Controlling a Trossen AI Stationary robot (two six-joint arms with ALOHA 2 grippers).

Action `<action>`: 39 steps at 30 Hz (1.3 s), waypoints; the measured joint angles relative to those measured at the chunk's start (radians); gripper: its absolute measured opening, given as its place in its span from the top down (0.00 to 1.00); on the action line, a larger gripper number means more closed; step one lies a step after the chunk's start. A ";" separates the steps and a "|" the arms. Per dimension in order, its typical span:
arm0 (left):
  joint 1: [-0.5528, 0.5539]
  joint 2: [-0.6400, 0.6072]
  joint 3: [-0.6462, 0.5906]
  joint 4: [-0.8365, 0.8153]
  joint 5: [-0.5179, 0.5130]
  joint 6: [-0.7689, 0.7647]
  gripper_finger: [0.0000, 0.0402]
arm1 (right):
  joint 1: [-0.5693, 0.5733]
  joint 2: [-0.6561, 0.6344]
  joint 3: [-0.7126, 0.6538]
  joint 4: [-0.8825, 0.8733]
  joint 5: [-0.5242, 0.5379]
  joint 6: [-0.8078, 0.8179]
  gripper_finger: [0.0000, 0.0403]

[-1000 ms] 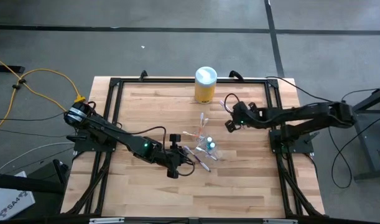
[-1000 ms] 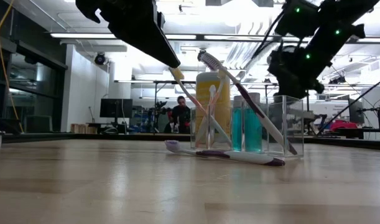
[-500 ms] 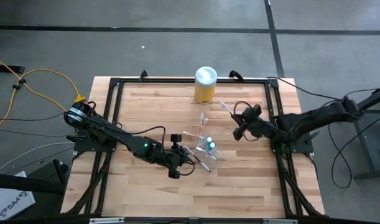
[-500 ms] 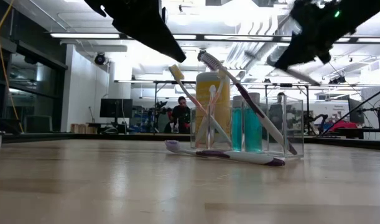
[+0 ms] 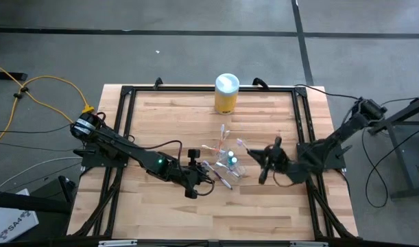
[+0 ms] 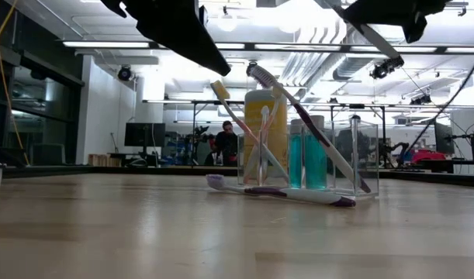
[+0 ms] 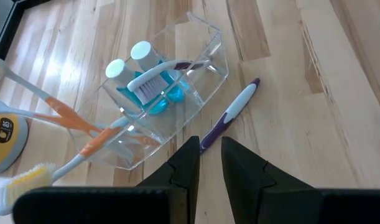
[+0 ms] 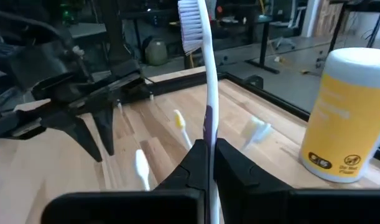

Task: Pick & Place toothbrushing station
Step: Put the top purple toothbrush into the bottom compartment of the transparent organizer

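Swung from near the yellow canister (image 5: 226, 92) down to just right of the clear cup (image 5: 232, 162): right gripper (image 5: 262, 163), clamped on a white-and-purple toothbrush (image 8: 204, 93), bristles up. Left gripper (image 5: 210, 177) parked just left of the cup, fingers a narrow gap apart, gripping nothing.

Cup on the table (image 5: 168, 216) holds 2 blue tubes (image 7: 140, 59) with white caps, plus roughly 4 leaning brushes, hard to count through the plastic: 3 orange-handled brushes (image 7: 78, 124), 1 white-headed brush (image 7: 153, 79). 1 purple brush (image 7: 230, 115) flat on the wood beside the cup. 1 canister well behind.
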 joint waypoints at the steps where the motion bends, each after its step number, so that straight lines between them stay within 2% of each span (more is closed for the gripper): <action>1: 0.000 0.000 0.000 0.000 0.000 0.000 0.85 | 0.010 0.032 0.000 0.031 0.019 -0.002 0.99; 11: 0.000 0.000 0.000 0.000 0.000 0.001 0.85 | 0.030 0.374 0.000 0.501 0.145 -0.119 0.99; 16: 0.000 0.000 0.000 0.000 0.000 0.001 0.85 | 0.019 0.509 0.000 0.762 0.149 -0.238 0.99; 19: 0.000 0.000 0.000 0.000 0.000 0.001 0.85 | 0.019 0.568 0.000 0.859 0.143 -0.274 0.99; 25: 0.000 0.000 0.000 0.000 0.001 0.001 0.85 | 0.020 0.650 0.000 0.946 0.146 -0.268 0.99; 29: 0.000 0.000 0.000 0.000 0.001 0.001 0.85 | 0.020 0.664 0.000 0.968 0.172 -0.319 0.99; 34: 0.000 0.000 0.000 -0.001 0.001 0.000 0.85 | 0.020 0.664 0.000 0.935 0.191 -0.305 0.99; 39: 0.000 0.000 0.000 -0.001 0.001 -0.001 0.85 | 0.025 0.664 -0.001 0.827 0.257 -0.211 0.99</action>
